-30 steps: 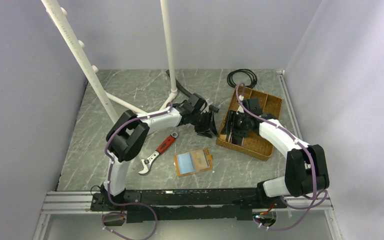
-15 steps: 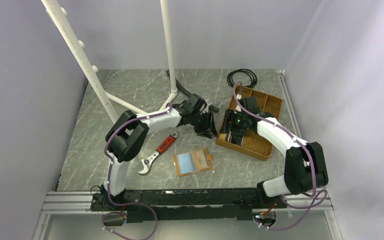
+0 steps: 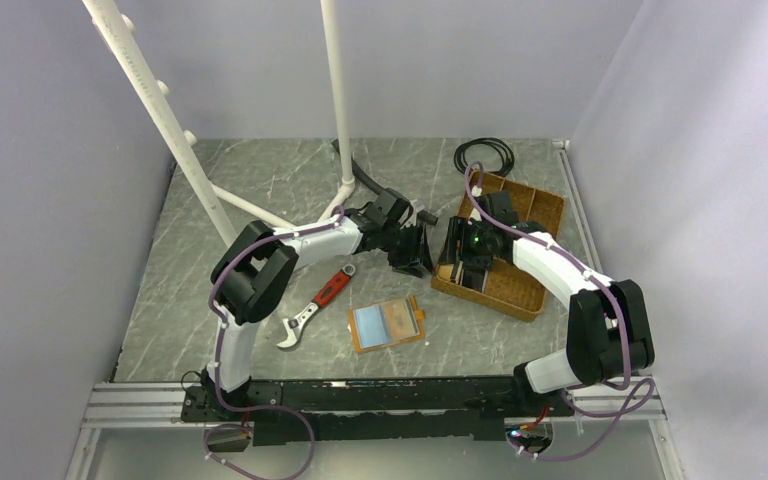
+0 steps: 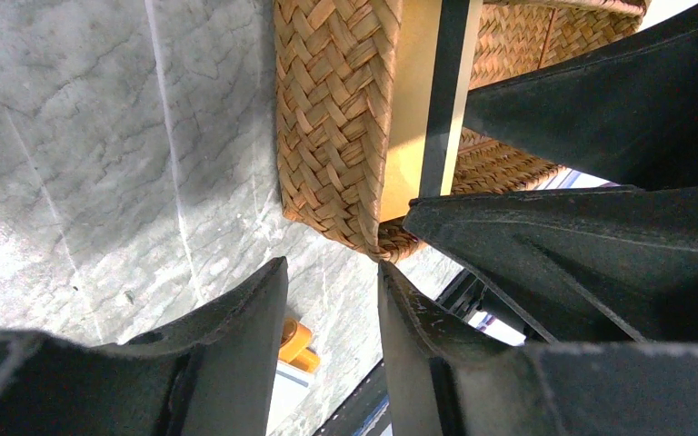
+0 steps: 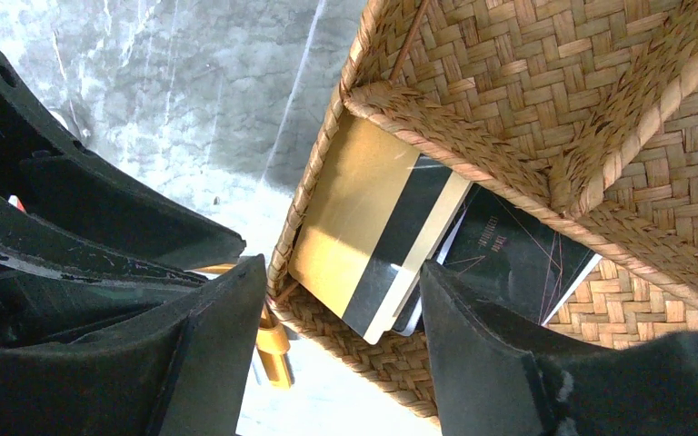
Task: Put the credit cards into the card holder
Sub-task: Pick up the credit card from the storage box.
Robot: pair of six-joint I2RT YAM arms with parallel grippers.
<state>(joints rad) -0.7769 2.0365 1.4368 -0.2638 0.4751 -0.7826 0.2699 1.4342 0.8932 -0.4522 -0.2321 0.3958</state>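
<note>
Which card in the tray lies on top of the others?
The gold card with the black stripe; the dark card lies partly beneath it.

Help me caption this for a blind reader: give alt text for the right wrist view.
The right gripper, open, frames a gold card with a black stripe lying in an end compartment of a woven tray. Dark cards lie partly under it; grey marble table shows at left.
</note>
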